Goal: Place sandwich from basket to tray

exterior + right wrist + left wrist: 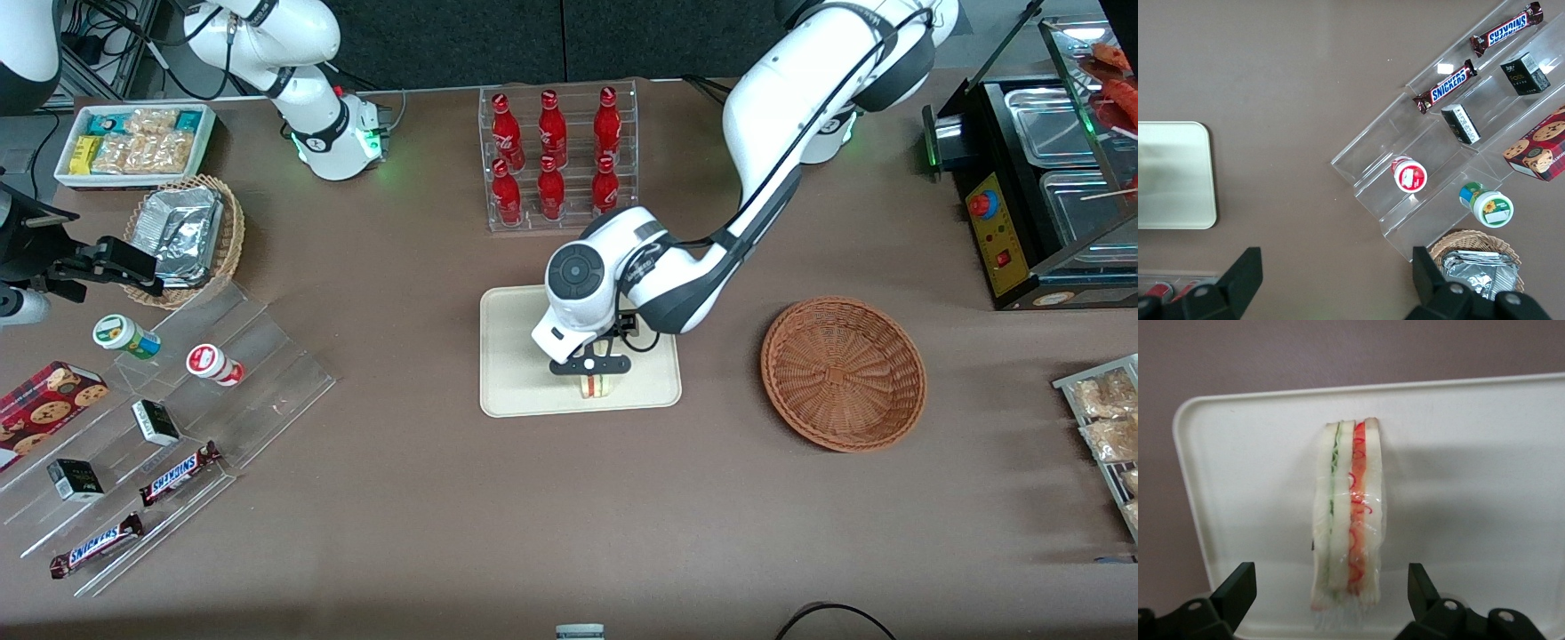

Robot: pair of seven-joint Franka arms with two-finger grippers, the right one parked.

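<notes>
The tray [516, 356] serves as the landmark in the middle of the table. The sandwich [597, 386] lies on the tray, near its middle. The gripper [590, 366] hangs just above the sandwich, fingers [1238, 587] spread wide and clear of it on both sides. The basket [843, 373] sits beside the tray, toward the working arm's end. A bottle rack [558, 160] stands farther from the camera than the tray.

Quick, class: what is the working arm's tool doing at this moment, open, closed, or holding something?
Left arm's tool: open, holding nothing, above the tray; its fingers stand apart from the sandwich, which lies on the tray.
</notes>
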